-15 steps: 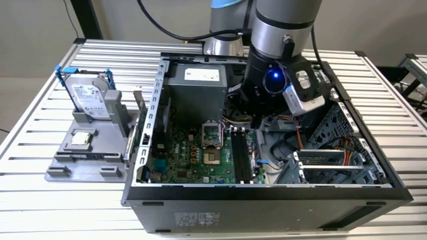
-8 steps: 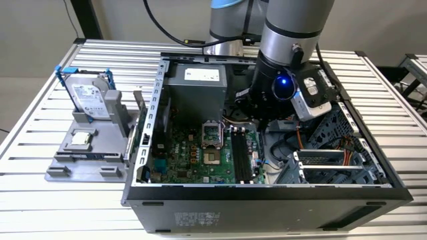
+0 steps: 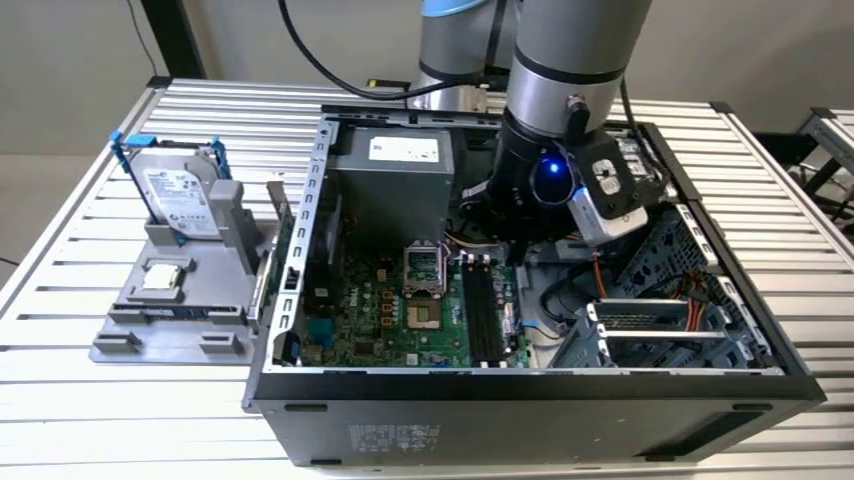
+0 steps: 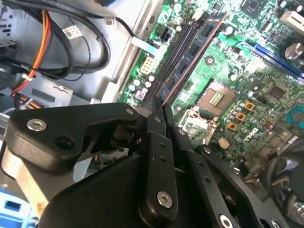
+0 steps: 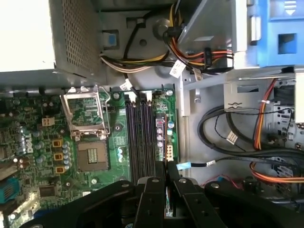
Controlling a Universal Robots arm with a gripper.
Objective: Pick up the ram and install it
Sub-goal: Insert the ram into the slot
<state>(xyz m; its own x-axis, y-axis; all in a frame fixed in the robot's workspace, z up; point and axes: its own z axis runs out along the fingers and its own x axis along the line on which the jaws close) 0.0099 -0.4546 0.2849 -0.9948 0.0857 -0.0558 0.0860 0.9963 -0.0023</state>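
Now the claw (image 4: 161, 114), clamped on the ram (image 4: 190, 61), hovers mid-frame above the slots (image 5: 141, 142); slight misalignment could jam it.

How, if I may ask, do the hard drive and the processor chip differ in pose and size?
The hard drive stands upright in a blue frame; the processor chip lies flat. The hard drive is far larger and oblong; the processor chip is small and square. Both are silver, on the grey holder.
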